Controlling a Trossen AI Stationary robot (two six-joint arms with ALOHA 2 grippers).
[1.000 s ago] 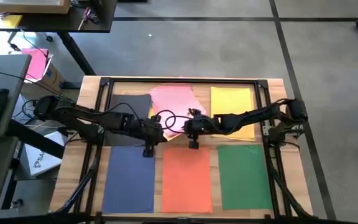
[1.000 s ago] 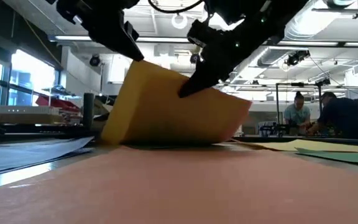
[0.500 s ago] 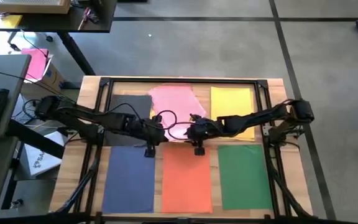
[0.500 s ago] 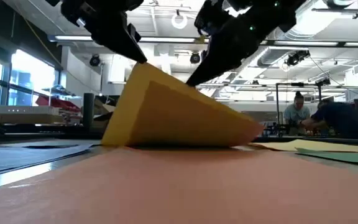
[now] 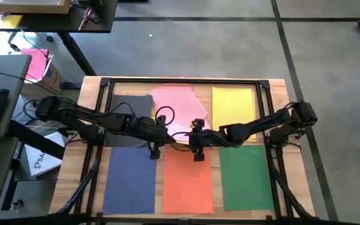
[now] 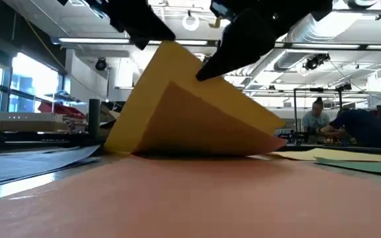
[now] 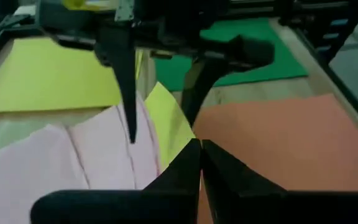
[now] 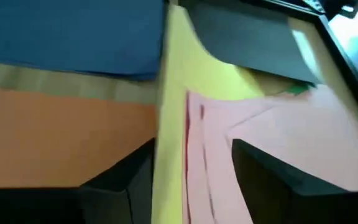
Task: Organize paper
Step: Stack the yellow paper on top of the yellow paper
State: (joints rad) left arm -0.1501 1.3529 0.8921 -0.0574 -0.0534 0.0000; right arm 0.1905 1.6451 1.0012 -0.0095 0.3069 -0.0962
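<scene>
Left fingers (image 7: 199, 163) pinched on yellow sheet (image 7: 169, 121)

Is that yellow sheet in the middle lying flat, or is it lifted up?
Lifted. The low view shows the yellow sheet tented up off the table, its peak between the left gripper and right gripper.

Coloured sheets lie on the table: one dark grey sheet (image 5: 130, 106), several overlapping pink sheets (image 5: 175, 101), one blue sheet (image 5: 130, 178), one orange sheet (image 5: 187, 181) and one green sheet (image 5: 245, 175). Two are yellow: one flat yellow sheet (image 5: 233, 103) and one lifted yellow sheet (image 6: 184, 112). Two grippers meet mid-table, the left gripper (image 5: 154, 150) and the right gripper (image 5: 197, 154), and two people (image 6: 349, 125) show in the room behind.
</scene>
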